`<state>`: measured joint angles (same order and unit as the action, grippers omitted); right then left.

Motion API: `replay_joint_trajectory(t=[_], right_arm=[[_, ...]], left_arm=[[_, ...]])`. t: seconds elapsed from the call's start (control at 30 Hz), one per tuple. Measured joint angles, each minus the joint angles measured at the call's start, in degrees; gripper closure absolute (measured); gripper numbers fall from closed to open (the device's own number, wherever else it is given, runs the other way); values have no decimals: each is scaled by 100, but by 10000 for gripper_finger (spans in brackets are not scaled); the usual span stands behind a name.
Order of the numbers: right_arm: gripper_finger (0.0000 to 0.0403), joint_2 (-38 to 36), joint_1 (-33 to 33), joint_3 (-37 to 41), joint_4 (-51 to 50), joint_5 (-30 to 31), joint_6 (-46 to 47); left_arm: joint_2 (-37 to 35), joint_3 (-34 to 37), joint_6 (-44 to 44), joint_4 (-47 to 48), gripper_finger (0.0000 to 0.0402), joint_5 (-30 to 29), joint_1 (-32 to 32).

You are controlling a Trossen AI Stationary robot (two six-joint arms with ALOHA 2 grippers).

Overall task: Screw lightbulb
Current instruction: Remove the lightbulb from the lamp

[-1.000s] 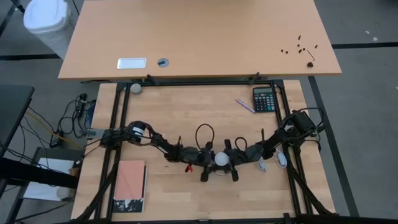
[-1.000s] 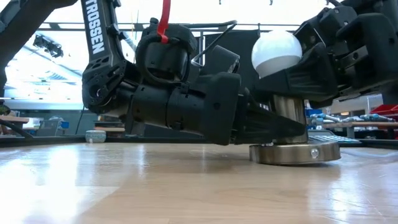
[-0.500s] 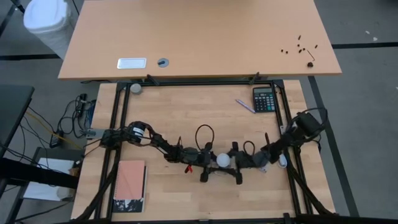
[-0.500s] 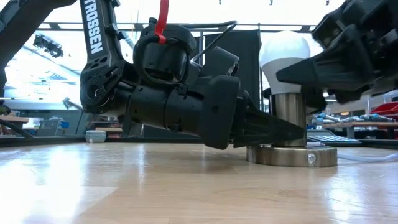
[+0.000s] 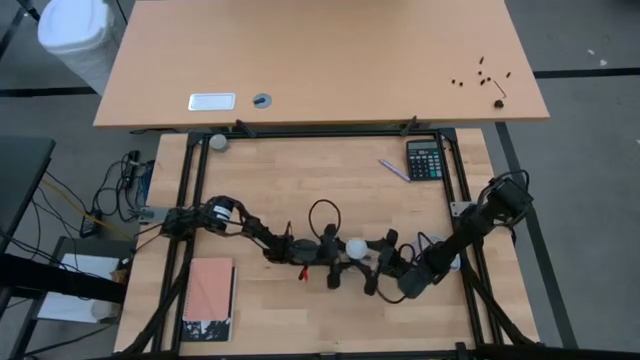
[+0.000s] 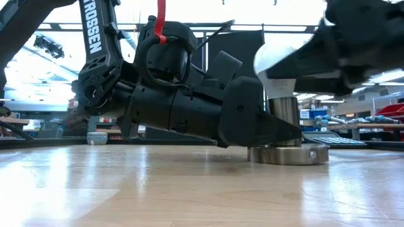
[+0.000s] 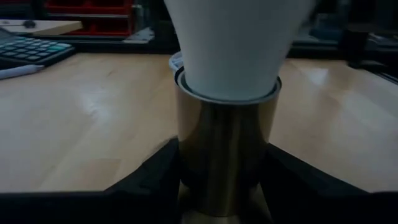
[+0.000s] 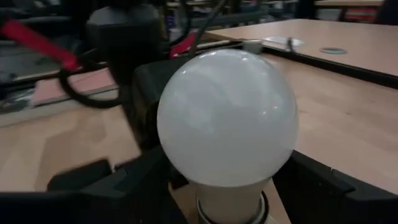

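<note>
Right tool [image 5: 372, 272] has released the lightbulb [image 5: 356, 247].

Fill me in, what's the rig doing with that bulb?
The lightbulb stands upright in the brass socket on the table. The left gripper lies low on the table with its fingers on either side of the socket's barrel, bracing it. The right gripper is at the bulb's globe, with its fingers spread to either side and not clamped on it.
</note>
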<state>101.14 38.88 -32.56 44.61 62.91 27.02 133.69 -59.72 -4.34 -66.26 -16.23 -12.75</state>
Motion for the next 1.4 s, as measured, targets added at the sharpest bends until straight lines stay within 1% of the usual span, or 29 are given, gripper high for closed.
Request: replay_joint_trajectory(t=[0.1, 0.33, 0.47, 0.57, 0.7, 0.9, 1.0, 1.17, 1.4], right_arm=[[128, 2, -128, -298, -471, 161, 187], [127, 7, -415, -667, -1202, 157, 453], [125, 7, -517, -662, -1236, 124, 408], [115, 9, -570, -633, -1244, -36, 414], [91, 7, -567, -631, -1324, -63, 289], [43, 7, -567, -630, -1326, 47, 129], [27, 7, -551, -627, -1235, 104, -22], [25, 7, -578, -627, -1164, 467, 408], [30, 7, -820, -627, -1180, 401, 334]], left_arm=[[0, -4, -104, -64, 212, -263, 0], [0, -5, -221, -162, 212, -554, -20], [0, -7, -279, -158, 212, -568, -13], [0, -4, -312, -141, 212, -563, -11], [0, -4, -315, -103, 212, -540, -13], [0, -4, -315, -73, 212, -529, -13], [0, -4, -321, -49, 212, -535, -13], [0, -4, -398, -37, 212, -710, -16], [0, -4, -495, -44, 212, -874, -17]])
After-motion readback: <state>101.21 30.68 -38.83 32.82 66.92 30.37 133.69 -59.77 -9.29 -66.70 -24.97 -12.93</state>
